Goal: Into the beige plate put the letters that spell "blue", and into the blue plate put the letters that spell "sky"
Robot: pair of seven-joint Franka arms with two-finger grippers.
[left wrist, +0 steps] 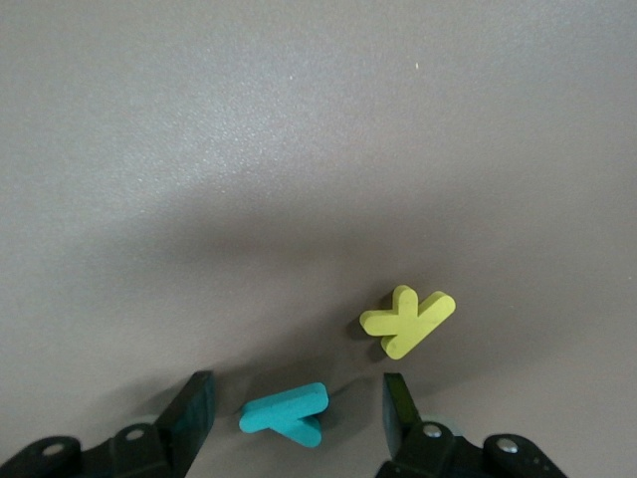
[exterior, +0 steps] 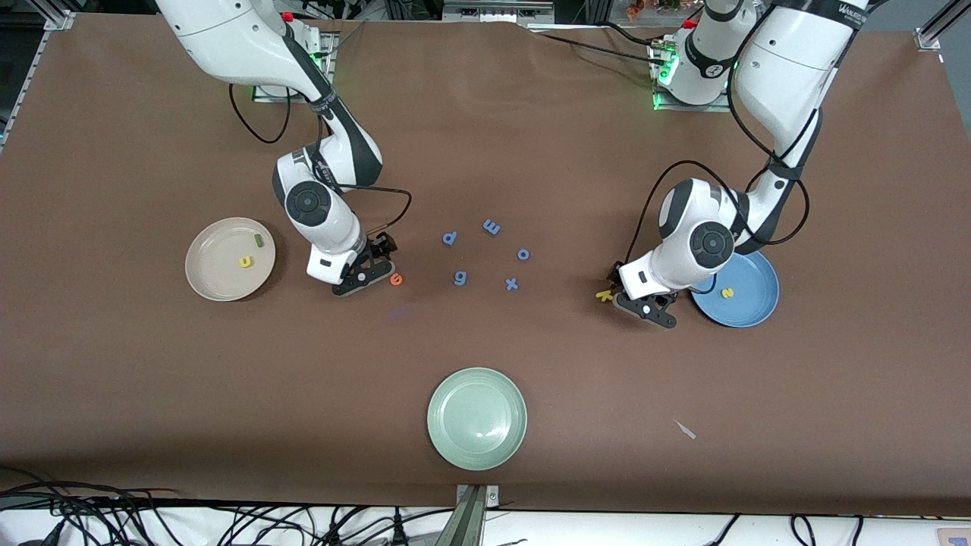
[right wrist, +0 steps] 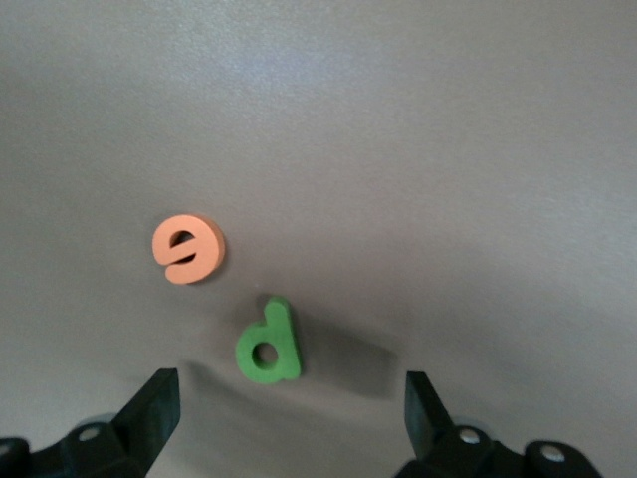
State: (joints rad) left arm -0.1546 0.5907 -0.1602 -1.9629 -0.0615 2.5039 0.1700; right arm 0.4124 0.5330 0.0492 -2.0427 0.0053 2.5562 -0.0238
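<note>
We see the left gripper (exterior: 645, 310) low over the tabletop (exterior: 531, 152) beside the blue plate (exterior: 751, 307), wrist bent steeply down, jaws parted around the teal "y" (left wrist: 286, 414) without touching it; the yellow "k" (left wrist: 408, 321) lies just beside, the yellow "s" (exterior: 727, 293) in that plate. The right gripper (exterior: 362, 277), near the beige plate (exterior: 208, 280), hangs wide open above the light green "b" (right wrist: 269, 344), the orange "e" (right wrist: 187, 250) beside it. That plate holds the yellow "u" (exterior: 245, 262) and the dark green "l" (exterior: 259, 241).

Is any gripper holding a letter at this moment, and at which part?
No. The left gripper stands open around the teal "y"; the right gripper is open by the green "b".
</note>
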